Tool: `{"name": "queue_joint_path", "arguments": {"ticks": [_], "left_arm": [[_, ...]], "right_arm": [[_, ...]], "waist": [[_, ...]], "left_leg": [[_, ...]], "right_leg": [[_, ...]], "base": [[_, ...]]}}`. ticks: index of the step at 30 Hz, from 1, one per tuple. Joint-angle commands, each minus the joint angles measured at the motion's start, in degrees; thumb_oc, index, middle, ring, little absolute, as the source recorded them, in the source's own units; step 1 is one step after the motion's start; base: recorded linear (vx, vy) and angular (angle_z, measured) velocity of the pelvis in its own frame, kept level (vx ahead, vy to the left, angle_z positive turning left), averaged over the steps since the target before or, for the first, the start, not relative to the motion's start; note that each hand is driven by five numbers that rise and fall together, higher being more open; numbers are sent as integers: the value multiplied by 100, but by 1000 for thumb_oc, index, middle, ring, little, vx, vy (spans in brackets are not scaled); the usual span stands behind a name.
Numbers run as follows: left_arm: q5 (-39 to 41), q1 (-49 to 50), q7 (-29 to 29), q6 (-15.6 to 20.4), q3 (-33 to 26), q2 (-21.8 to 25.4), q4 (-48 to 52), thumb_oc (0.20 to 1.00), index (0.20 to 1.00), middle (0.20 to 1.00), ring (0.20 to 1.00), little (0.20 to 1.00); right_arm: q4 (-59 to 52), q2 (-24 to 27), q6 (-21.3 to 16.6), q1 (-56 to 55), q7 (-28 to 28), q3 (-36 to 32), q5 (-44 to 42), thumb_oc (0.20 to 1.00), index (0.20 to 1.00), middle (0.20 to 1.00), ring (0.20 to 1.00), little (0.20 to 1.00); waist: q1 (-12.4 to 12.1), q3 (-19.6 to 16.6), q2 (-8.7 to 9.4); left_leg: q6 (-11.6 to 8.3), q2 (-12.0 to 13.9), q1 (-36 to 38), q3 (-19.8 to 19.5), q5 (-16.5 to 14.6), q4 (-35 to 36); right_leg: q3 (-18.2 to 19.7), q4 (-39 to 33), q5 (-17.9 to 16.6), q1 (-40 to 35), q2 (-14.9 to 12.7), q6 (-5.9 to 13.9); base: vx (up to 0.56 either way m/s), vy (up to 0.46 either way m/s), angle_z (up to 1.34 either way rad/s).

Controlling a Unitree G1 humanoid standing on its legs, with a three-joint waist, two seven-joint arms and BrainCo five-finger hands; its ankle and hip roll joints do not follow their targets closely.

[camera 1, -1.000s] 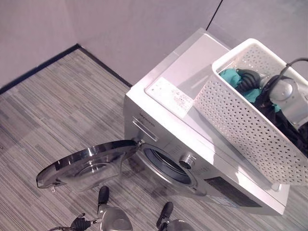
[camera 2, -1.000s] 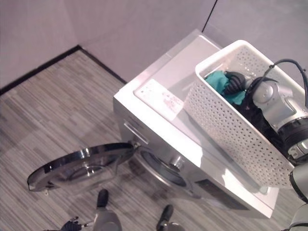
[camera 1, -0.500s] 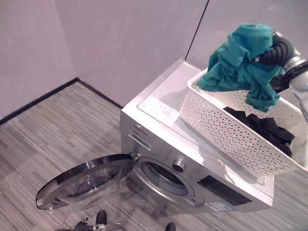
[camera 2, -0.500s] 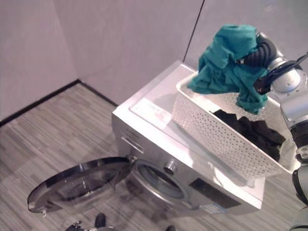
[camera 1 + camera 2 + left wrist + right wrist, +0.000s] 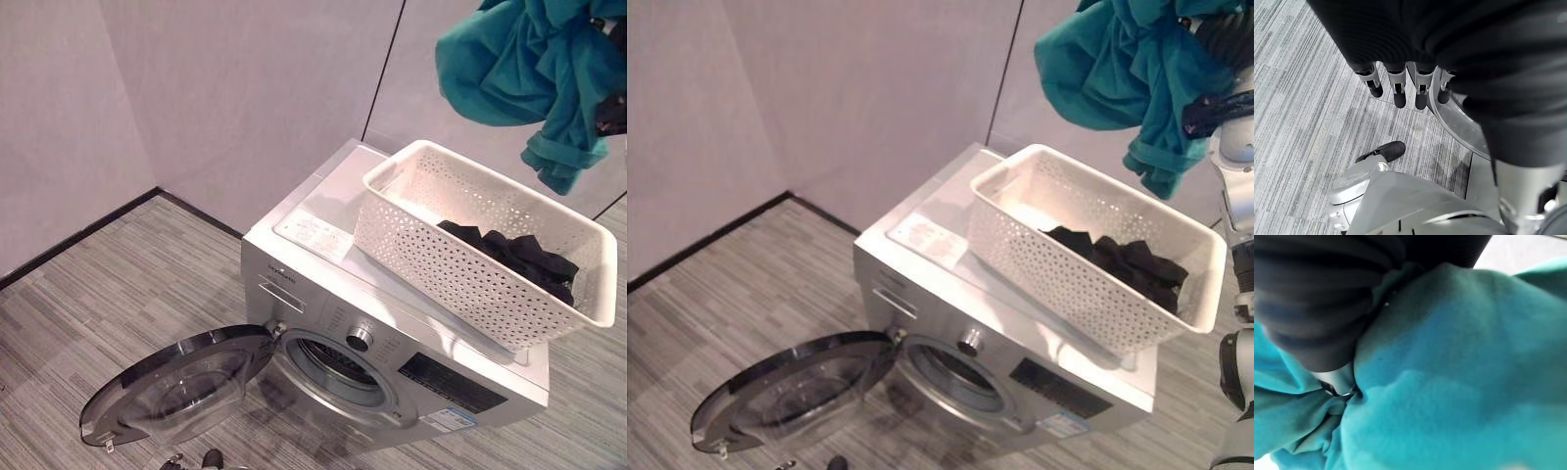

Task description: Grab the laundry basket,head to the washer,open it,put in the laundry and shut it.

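Hanging lengthwise downward above the basket (image 5: pixel 470 250), the teal garment (image 5: pixel 1127 73) is clenched in the right hand (image 5: pixel 1223 39) fingers.

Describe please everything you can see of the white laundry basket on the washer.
The laundry basket is white, rectangular and looks like plastic, its walls pierced all over with small holes below a smooth rim. It stands upright on top of the washer, roughly parallel to the washer's edges, with its near right corner jutting past the top. Dark clothes lie in a heap at its right end; the left end shows bare floor. The teal garment hangs in the air above it, apart from it. No hand touches it.
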State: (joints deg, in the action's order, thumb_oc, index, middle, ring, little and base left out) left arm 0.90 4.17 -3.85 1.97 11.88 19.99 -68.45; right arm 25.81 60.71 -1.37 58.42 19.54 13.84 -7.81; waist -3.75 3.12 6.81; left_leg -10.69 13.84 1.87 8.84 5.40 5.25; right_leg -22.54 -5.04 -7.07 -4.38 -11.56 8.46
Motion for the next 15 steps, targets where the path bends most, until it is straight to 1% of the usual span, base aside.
{"name": "queue_joint_path", "arguments": {"ticks": [1, 2, 3, 6, 7, 8, 10, 11, 12, 14, 15], "left_arm": [[-212, -344, -93, -4, 444, -117, -196, 1000, 1000, 1000, 1000, 1000], [-209, -349, -118, 12, 415, -124, -86, 1000, 1000, 1000, 1000, 1000], [-211, -351, -118, 8, 427, -109, -79, 1000, 1000, 1000, 1000, 1000], [-295, -353, -140, 21, 370, -122, 2, 1000, 1000, 1000, 1000, 1000], [-363, -350, -171, 15, 326, -148, 7, 1000, 1000, 1000, 1000, 1000], [-370, -349, -174, 14, 342, -133, 7, 1000, 1000, 1000, 1000, 1000], [-430, -330, -175, 3, 289, -147, -9, 1000, 1000, 1000, 1000, 1000], [-437, -331, -176, 4, 301, -138, -11, 1000, 1000, 1000, 1000, 1000], [-471, -304, -167, -6, 192, -184, -51, 1000, 1000, 1000, 1000, 1000], [-512, -276, -168, -21, 146, -198, -109, 1000, 1000, 1000, 1000, 1000], [-538, -263, -170, -19, 104, -219, -153, 1000, 1000, 1000, 1000, 1000]], "right_arm": [[-132, 218, -55, 421, 594, -704, 391, 200, 200, 200, 200, 200], [-315, 304, -26, 184, 758, -988, 554, 200, 200, 200, 200, 200], [-351, 303, -14, 123, 759, -1048, 566, 200, 200, 200, 200, 200], [-726, 601, 148, -484, 970, -1631, 1142, 200, 200, 200, 200, 200], [-899, 692, 198, -870, 1064, -1991, 1308, 200, 200, 200, 200, 200], [-944, 682, 206, -967, 1059, -2080, 1320, 200, 200, 200, 200, 200], [-1217, 737, 245, -1423, 1116, -2519, 1462, 200, 200, 200, 200, 200], [-1264, 723, 253, -1508, 1108, -2599, 1474, 200, 200, 200, 200, 200], [-1521, 719, 312, -2037, 1079, -3006, 1661, 200, 200, 200, 200, 200], [-1794, 596, 332, -2564, 1077, -3455, 1736, 200, 200, 200, 200, 200], [-1976, 453, 346, -2939, 1057, -3734, 1809, 200, 200, 200, 200, 200]], "waist": [[-146, 148, 47], [-129, 152, 11], [-137, 154, 31], [-78, 126, -18], [-9, 102, -43], [-27, 96, -27], [44, 74, -47], [28, 70, -35], [132, 46, -74], [162, 25, -77], [181, 11, -77]], "left_leg": [[790, -474, 328, -173, -806, -104], [804, -494, 357, -186, -859, -113], [813, -507, 341, -190, -838, -116], [843, -556, 382, -192, -913, -121], [875, -614, 375, -178, -913, -115], [879, -617, 374, -179, -915, -115], [905, -662, 394, -141, -948, -125], [909, -665, 394, -138, -951, -126], [940, -705, 426, -105, -984, -123], [964, -747, 452, -50, -1011, -116], [983, -779, 473, -4, -1031, -113]], "right_leg": [[-105, 425, 618, -100, -177, 126], [-100, 436, 624, -119, -189, 148], [-106, 428, 603, -112, -200, 144], [-82, 417, 576, -128, -243, 193], [-62, 386, 517, -106, -289, 209], [-63, 383, 513, -106, -291, 213], [-25, 375, 469, -82, -322, 235], [-22, 373, 464, -81, -325, 239], [23, 362, 420, -53, -361, 268], [75, 337, 375, -30, -393, 288], [114, 322, 336, -10, -417, 306]], "base": [[11, 54, 2], [-3, 44, 3], [7, 48, 3], [-1, 62, 1], [-16, 67, 0], [-17, 71, 0], [-2, 46, -2], [-6, 64, -10], [-5, 66, -14], [-10, 77, -14], [-11, 61, -20]]}}
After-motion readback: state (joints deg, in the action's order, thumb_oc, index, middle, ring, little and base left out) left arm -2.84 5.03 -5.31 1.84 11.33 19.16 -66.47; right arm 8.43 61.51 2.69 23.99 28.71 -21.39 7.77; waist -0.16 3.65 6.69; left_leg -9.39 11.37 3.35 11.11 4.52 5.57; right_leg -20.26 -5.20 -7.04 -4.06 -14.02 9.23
